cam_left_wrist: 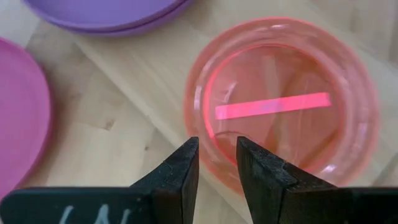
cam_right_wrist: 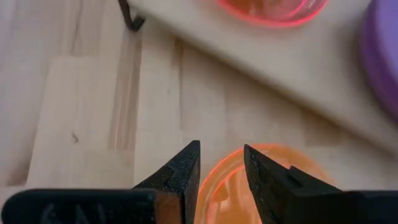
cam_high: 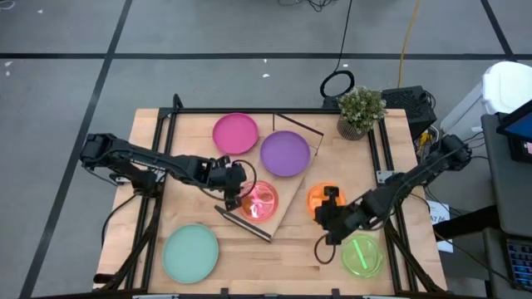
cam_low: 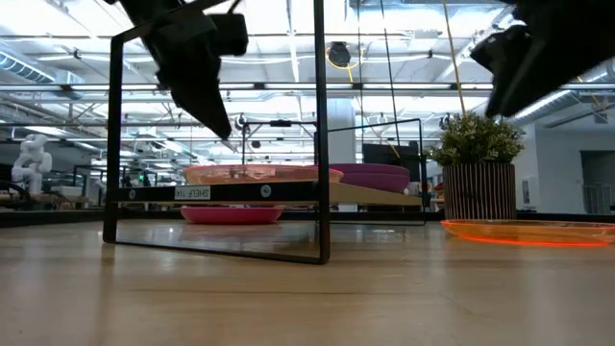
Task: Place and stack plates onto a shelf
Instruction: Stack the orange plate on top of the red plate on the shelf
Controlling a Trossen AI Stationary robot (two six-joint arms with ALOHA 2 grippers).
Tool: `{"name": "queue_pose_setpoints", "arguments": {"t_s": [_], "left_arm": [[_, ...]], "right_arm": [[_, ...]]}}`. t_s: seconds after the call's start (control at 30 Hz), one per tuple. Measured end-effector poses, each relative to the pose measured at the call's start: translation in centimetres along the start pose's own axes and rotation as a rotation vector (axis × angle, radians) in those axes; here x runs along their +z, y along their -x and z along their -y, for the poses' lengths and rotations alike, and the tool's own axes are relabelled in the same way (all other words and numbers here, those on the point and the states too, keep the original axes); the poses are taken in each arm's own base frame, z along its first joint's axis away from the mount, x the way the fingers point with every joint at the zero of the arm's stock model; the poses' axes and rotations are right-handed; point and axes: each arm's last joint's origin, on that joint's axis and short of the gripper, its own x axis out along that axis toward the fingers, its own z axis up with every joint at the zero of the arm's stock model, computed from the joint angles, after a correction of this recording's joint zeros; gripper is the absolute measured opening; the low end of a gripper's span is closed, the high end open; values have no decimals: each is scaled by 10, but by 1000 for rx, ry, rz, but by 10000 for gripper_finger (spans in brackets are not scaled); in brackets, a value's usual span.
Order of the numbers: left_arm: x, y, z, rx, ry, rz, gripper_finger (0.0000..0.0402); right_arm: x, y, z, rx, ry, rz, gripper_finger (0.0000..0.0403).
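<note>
The shelf (cam_high: 283, 187) lies diagonally across the middle of the desk (cam_high: 249, 257). The purple plate (cam_high: 285, 153) rests on its far end and the red plate (cam_high: 261, 200) on its near end. The magenta plate (cam_high: 235, 133) lies on the desk just beside the purple plate, toward the far edge. The mint plate (cam_high: 190, 252) lies near the front left corner. The orange plate (cam_high: 318, 198) lies on the desk just right of the shelf, and the lime plate (cam_high: 362, 254) lies near the front right corner.

The left gripper (cam_left_wrist: 216, 163) is above the left rim of the red plate, fingers slightly apart with a narrow gap between them, holding nothing. In the low view it hangs clear above the plate.

The right gripper (cam_right_wrist: 222, 167) is above the edge of the orange plate, fingers slightly apart, holding nothing.

A potted plant (cam_high: 361, 110) stands at the far right corner
</note>
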Motion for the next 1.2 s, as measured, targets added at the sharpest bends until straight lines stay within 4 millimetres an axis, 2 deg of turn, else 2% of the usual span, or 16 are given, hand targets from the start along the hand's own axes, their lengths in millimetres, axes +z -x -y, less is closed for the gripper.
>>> {"name": "queue_pose_setpoints", "arguments": {"t_s": [0.23,0.47,0.67,0.9,1.07,1.2], "left_arm": [[-14,18,27,-14,-65,21,113],[-21,31,45,85,-122,130,113],[-24,43,42,91,-124,143,113],[-32,78,34,109,-88,212,113],[-49,103,35,53,-68,209,113],[-67,115,41,18,-47,165,113]], "right_arm": [[-14,-16,-20,-11,14,-80,107],[-17,-19,-26,-15,-9,-94,107],[-17,-18,-25,-14,-33,-92,107],[-18,-18,-24,-24,-52,-106,107],[-19,-18,-24,-33,-60,-116,107],[-18,-18,-24,-47,-65,-94,107]]}}
